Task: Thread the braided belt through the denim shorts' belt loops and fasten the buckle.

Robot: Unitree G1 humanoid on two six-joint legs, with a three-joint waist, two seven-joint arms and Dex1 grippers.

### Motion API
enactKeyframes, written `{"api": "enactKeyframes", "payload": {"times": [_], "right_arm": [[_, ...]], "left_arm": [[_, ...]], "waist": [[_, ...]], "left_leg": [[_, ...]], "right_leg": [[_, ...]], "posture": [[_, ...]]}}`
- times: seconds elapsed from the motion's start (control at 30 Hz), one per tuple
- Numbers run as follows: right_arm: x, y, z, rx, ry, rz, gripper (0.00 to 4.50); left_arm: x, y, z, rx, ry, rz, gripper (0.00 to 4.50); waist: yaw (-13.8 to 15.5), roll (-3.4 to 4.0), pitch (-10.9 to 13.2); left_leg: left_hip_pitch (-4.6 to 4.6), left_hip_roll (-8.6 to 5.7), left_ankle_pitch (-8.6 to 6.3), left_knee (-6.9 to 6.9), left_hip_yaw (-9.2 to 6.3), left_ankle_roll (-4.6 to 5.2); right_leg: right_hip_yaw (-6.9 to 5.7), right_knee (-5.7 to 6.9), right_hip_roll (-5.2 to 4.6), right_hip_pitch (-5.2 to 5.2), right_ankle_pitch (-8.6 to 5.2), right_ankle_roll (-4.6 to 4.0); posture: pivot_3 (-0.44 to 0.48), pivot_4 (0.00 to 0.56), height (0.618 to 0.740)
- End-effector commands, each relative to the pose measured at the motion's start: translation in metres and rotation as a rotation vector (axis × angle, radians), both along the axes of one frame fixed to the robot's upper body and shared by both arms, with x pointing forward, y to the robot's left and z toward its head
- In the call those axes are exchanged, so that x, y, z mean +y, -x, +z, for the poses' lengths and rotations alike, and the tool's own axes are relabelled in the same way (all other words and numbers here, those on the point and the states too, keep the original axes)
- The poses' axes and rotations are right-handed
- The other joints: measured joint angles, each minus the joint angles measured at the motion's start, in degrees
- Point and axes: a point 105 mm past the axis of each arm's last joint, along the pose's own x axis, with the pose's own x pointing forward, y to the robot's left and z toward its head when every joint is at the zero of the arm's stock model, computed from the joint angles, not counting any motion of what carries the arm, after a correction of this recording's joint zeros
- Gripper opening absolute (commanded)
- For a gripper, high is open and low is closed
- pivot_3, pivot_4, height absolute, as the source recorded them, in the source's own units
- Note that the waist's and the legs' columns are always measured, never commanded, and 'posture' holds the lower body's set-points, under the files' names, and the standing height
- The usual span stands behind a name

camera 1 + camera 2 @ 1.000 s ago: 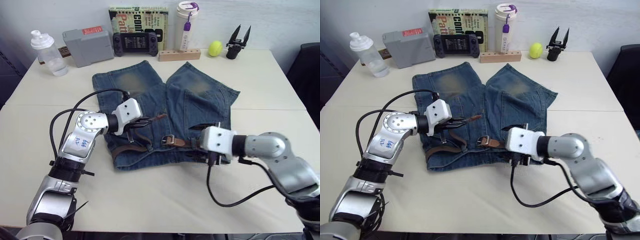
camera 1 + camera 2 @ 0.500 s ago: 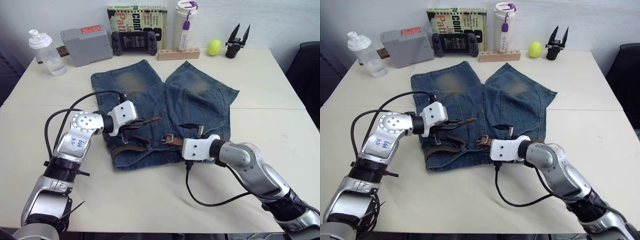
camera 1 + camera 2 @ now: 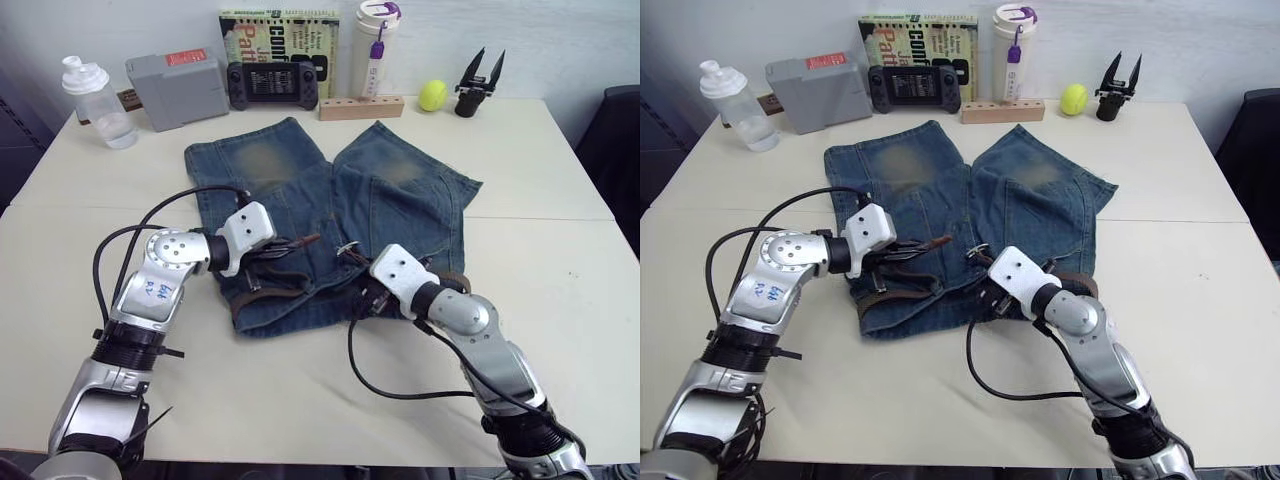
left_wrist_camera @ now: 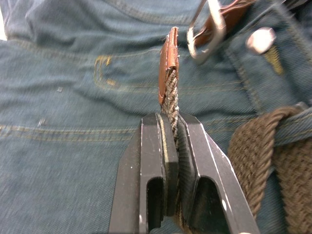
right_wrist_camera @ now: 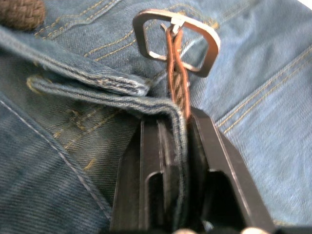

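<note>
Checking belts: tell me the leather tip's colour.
Reddish-brown leather tip on braided belt; left wrist view.

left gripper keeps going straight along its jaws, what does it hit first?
Most likely the buckle. The left gripper, jaws shut on the braided belt, holds its tan tip aimed just beside that silver frame, above the denim shorts. Depth is unclear, so the tip could slide past onto denim.

We count one pair of denim shorts (image 3: pixel 330 215), one braided belt (image 3: pixel 262 290) with one buckle (image 5: pixel 176 41), three grippers, the left gripper (image 4: pixel 168 129), the right gripper (image 5: pixel 175 122) and a spare black one, plus one book (image 3: pixel 277 40), one bottle (image 3: pixel 95 100), one tumbler (image 3: pixel 372 45) and one ball (image 3: pixel 432 95).
</note>
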Motion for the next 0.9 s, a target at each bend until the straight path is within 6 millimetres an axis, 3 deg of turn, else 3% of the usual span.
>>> {"api": "enactKeyframes", "payload": {"times": [0.03,0.37,0.57,0.77,0.9], "right_arm": [[-0.006,0.0,0.018,-0.024,-0.103,-0.059,0.0],[0.012,0.007,0.028,0.052,-0.317,-0.053,0.0],[0.018,0.009,0.029,0.06,-0.332,-0.038,0.0],[0.01,0.004,0.032,0.051,-0.365,-0.085,0.0],[0.003,-0.001,0.038,0.053,-0.493,-0.15,0.0]], "left_arm": [[-0.012,0.004,0.0,-0.005,0.018,-0.022,0.0],[-0.037,0.008,-0.007,0.041,0.028,-0.071,0.0],[-0.043,0.009,-0.009,0.045,0.017,-0.081,0.0],[-0.029,0.014,-0.011,0.067,-0.017,-0.085,0.0],[-0.014,0.009,-0.002,0.064,0.02,-0.027,0.0]], "waist": [[0.0,0.0,0.0],[-0.1,0.0,0.0],[-0.2,0.0,0.0],[-0.2,0.01,0.0],[-0.2,0.01,0.0]], "left_leg": [[0.0,0.0,0.0,0.01,0.0,0.0],[0.0,0.01,0.01,-0.06,0.07,-0.01],[0.0,0.01,0.0,-0.06,0.1,-0.01],[0.01,0.01,0.0,-0.09,0.12,-0.01],[0.01,0.01,0.01,-0.08,0.12,-0.02]], "right_leg": [[0.01,0.03,0.0,-0.01,0.0,0.0],[0.1,0.09,0.06,-0.13,0.0,0.0],[0.14,0.09,0.07,-0.14,0.0,0.0],[0.17,0.09,0.06,-0.16,0.0,-0.01],[0.18,0.1,0.06,-0.17,0.0,-0.01]], "posture": [[0.0,0.15,0.694],[0.0,0.15,0.694],[0.0,0.15,0.694],[0.0,0.15,0.694],[0.0,0.15,0.694]]}}
